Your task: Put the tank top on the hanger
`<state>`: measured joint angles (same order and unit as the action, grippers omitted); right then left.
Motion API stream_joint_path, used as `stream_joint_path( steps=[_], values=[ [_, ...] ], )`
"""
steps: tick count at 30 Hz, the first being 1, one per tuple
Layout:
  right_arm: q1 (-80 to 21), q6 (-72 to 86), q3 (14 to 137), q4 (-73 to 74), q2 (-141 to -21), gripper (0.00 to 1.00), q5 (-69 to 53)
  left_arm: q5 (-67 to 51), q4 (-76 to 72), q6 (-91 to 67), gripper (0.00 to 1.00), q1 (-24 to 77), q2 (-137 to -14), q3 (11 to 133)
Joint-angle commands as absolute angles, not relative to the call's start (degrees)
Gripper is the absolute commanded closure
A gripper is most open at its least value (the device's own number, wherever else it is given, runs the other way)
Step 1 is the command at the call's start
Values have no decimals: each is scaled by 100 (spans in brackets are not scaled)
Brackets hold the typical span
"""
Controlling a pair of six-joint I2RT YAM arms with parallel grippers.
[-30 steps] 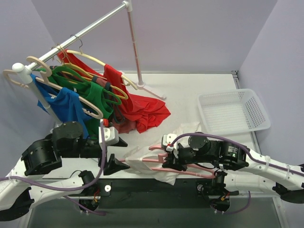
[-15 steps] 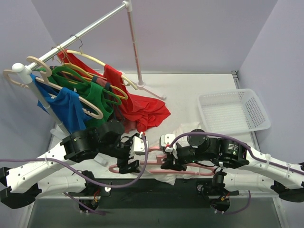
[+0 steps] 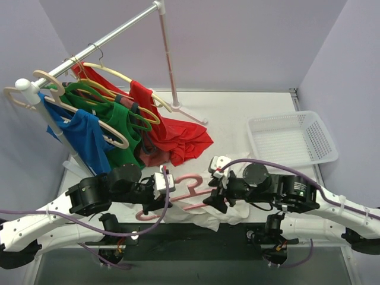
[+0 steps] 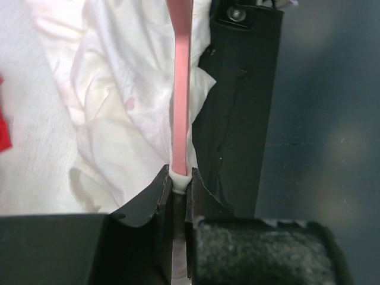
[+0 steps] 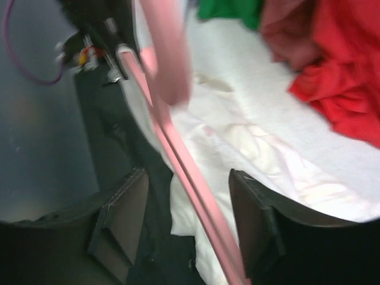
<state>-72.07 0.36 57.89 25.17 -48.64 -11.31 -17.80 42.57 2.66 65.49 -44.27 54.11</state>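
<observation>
The pink hanger (image 3: 191, 180) lies tilted near the table's front edge, over the crumpled white tank top (image 3: 205, 218). My left gripper (image 3: 168, 193) is shut on the hanger's bar. In the left wrist view the jaws pinch the pink bar (image 4: 180, 89) together with a bit of white cloth, and the tank top (image 4: 119, 107) lies to the left. My right gripper (image 3: 215, 198) stands open beside the hanger. In the right wrist view the pink bar (image 5: 190, 178) runs between its spread fingers (image 5: 119, 219) without touching them, above the tank top (image 5: 267, 154).
A clothes rack (image 3: 107, 37) at the back left carries beige and green hangers with blue, green and red shirts. A red garment (image 3: 178, 139) spills onto the table. A white basket (image 3: 291, 139) stands at the right. The dark front edge (image 3: 196, 234) lies under the cloth.
My left arm came down to the hanger and closed on its bar. My right gripper opened and let go of the hanger, which now sits more tilted.
</observation>
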Motion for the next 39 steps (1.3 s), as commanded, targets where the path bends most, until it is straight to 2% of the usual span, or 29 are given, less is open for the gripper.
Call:
stream_joint_path(
  steps=[1,4,11,16,20,25,29,32,39],
  values=[
    [-7207,1097,5924,2180,-3984,24,955,-652,3956,-947,100,6434,-3842,5256],
    [-7207,1537,5889,2258,-3500,13,1650,-308,3736,-1414,100,6381,-3570,5019],
    [-7216,2609,5827,3584,-3427,12,1820,-44,3358,-2660,100,6091,-3489,4773],
    [-7583,2874,5714,4358,-4349,11,1775,114,3112,-3347,100,5968,-3480,4825],
    [-8462,2909,5634,4429,-4877,0,2608,228,3199,-3551,100,5933,-3533,5097],
    [-9078,3383,5660,4832,-5983,0,2909,299,3305,-3577,100,5898,-3621,5256],
    [-9404,4016,5757,5334,-6871,6,3199,343,3366,-3568,100,5880,-3630,5344],
    [-9492,4332,5669,5563,-7101,14,3305,343,3419,-3533,100,5845,-3630,5431],
    [-9501,4535,5055,5301,-7022,37,3112,316,3437,-3507,100,5801,-3621,5467]
  ],
)
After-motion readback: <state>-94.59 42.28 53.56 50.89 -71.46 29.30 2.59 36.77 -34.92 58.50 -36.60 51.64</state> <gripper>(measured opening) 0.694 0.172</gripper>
